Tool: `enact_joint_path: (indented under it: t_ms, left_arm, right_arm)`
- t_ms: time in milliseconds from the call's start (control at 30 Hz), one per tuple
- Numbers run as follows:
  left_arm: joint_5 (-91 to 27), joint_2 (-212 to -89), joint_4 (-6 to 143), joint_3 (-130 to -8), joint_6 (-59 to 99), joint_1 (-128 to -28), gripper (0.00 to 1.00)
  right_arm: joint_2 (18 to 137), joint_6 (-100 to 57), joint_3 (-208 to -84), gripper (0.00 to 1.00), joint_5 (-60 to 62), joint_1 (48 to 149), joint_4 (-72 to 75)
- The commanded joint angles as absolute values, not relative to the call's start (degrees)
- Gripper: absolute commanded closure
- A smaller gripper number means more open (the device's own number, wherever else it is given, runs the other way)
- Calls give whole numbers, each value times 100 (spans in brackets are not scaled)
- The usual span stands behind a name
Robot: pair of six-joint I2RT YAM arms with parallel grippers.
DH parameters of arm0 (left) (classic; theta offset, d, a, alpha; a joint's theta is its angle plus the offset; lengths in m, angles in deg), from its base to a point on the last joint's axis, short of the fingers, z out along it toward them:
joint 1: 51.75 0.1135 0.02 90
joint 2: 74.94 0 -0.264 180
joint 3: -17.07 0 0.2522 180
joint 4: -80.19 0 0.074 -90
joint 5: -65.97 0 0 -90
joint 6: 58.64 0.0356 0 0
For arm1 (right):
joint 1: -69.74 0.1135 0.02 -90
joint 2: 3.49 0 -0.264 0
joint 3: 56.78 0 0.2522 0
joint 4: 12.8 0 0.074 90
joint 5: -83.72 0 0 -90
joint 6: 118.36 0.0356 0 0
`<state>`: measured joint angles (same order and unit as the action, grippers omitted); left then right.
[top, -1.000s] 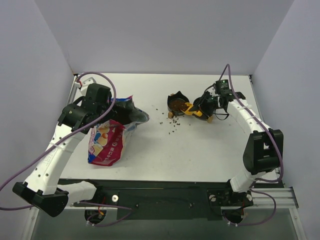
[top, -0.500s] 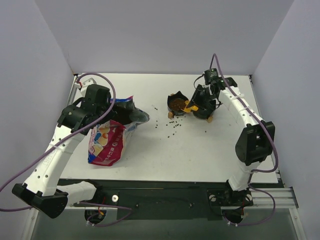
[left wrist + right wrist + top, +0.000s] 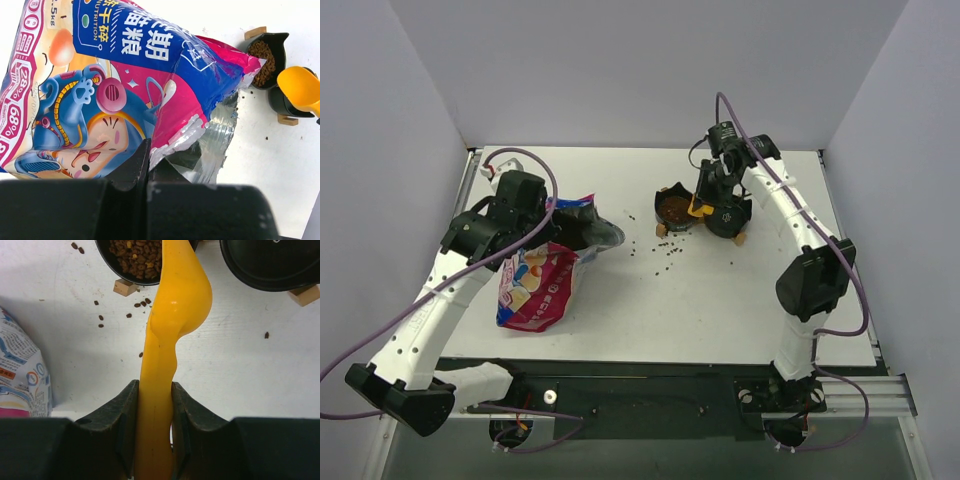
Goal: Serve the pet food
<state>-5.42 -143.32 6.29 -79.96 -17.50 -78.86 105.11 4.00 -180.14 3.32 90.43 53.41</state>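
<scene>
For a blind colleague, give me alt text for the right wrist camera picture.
The right gripper clamps a yellow scoop whose tip reaches over a black bowl of kibble. A second black bowl sits right of it; loose pellets dot the white table, a bag corner at left.

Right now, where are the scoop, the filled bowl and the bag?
Scoop [image 3: 181,290]: right wrist view, back of its head.
Filled bowl [image 3: 281,47]: left wrist view, right rim.
Bag [image 3: 125,75]: left wrist view, printed front.
</scene>
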Motion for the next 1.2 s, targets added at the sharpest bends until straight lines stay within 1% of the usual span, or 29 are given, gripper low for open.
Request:
enact_joint_path:
  t_ms: [0,200,300,433,533,633,733,833,1000,1167]
  left_arm:
    - [-1014,-14270,1263,-8116,-1812,-8092,100]
    - [-1005,-14331,1281,-8142,-1786,-8251,100]
    - [-1014,-14340,1299,-8151,-1742,-8303,100]
    - [-1128,-14393,1412,-8212,-1524,-8391,100]
    - [-1111,-14489,1466,-8370,-1260,-8523,100]
    - [-1084,-14560,1448,-8441,-1215,-8654,100]
    - [-1067,-14622,1448,-8441,-1206,-8708,100]
    - [-1067,-14639,1466,-8459,-1162,-8778,100]
    - [-1076,-14657,1413,-8555,-1074,-8962,100]
    - [-1102,-14657,1466,-8564,-1057,-9208,100]
  right_arm:
    - [10523,-58,-18550,100,-311,9250,6002]
    - [10313,-357,-18700,100,-532,9338,6152]
    - [9875,-436,-18568,100,-225,9338,6152]
    - [9102,-611,-17989,100,889,9365,6073]
    - [8294,-621,-17130,100,1865,9426,5731]
    - [7843,-236,-16548,100,2954,9653,5134]
    - [7588,334,-16117,100,3458,9953,4615]
    - [7579,820,-15748,100,3581,10278,3826]
    - [7991,1478,-15746,100,3547,10577,2999]
    - [8694,1664,-16167,100,3327,10665,2935]
